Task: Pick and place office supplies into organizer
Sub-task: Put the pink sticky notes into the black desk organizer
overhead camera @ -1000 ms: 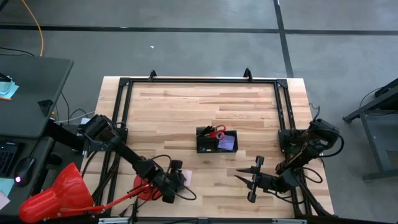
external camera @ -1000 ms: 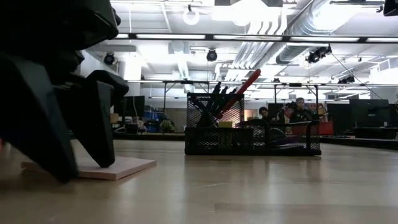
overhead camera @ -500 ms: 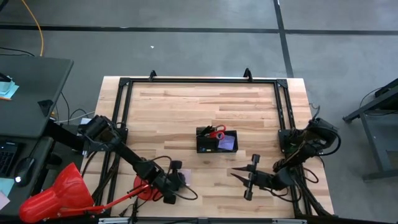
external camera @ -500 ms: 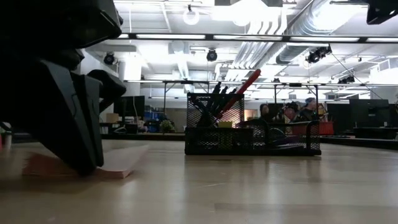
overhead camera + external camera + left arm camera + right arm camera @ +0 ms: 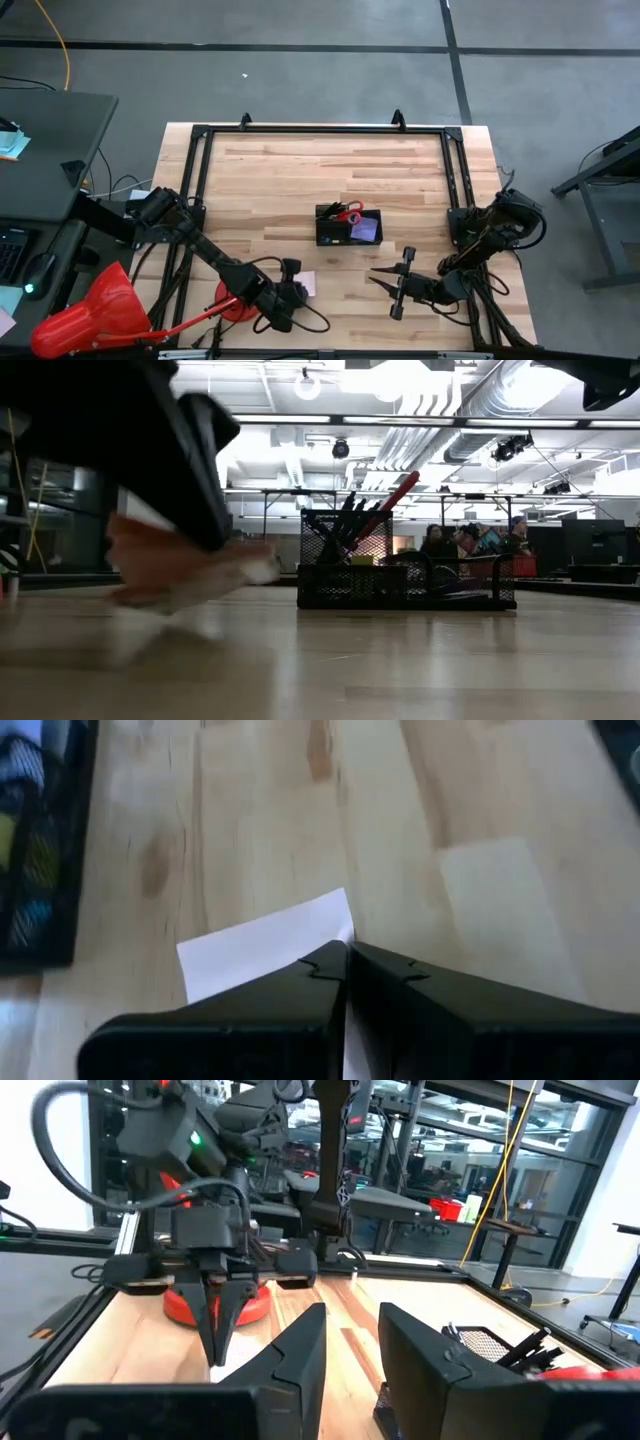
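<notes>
Two arms work the desk [image 5: 330, 180]. Nearest, at the lower left of the high view, the left gripper [image 5: 292, 292] has its jaws together on the pink pad [image 5: 306, 284], pinching one edge so the pad hangs tilted just off the wood, probably ready to carry. At the lower right, the right gripper [image 5: 383, 281] hangs with jaws apart and empty, likely keeping clear. Farther up, at frame centre, the organizer [image 5: 348, 228] stands well apart from both, already holding pens [image 5: 352, 512], scissors [image 5: 349, 211] and a purple pad [image 5: 366, 229].
</notes>
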Controlling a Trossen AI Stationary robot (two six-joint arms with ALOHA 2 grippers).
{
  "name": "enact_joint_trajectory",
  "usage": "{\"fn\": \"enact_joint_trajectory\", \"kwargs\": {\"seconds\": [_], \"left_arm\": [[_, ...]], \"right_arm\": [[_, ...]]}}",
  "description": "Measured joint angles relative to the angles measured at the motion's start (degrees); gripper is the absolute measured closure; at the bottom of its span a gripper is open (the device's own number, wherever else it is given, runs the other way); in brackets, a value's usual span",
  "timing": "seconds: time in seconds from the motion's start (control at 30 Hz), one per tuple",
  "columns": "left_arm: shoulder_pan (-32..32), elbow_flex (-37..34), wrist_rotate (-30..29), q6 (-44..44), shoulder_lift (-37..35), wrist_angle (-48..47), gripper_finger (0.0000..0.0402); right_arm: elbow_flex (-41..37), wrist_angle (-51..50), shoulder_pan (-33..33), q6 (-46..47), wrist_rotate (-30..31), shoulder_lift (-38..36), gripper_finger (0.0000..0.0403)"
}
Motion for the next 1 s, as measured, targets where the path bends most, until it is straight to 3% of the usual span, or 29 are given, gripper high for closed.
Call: {"fn": "enact_joint_trajectory", "kwargs": {"seconds": [0.17,0.37,0.57,0.83,1.0], "left_arm": [[0.1,3.0,-2.5,2.7,-0.1,-1.5,0.0401],[0.1,7.1,-9.5,6.6,-0.2,-2.6,0.0401],[0.5,14.0,-8.2,16.2,-0.2,-2.7,0.0401],[8.1,24.8,6.5,22.5,-0.3,-5.7,0.0401],[16.5,31.0,26.8,21.3,-0.3,-7.2,0.0401]], "right_arm": [[0.0,0.1,0.8,-0.1,0.1,0.0,0.0317],[0.0,2.6,4.8,-1.4,-0.4,0.0,0.0318],[0.0,2.3,9.8,1.1,-0.9,0.0,0.0318],[0.0,-0.9,12.5,6.1,-2.1,0.0,0.0318],[0.0,-7.1,12.5,11.8,-5.4,0.0,0.0318]]}}
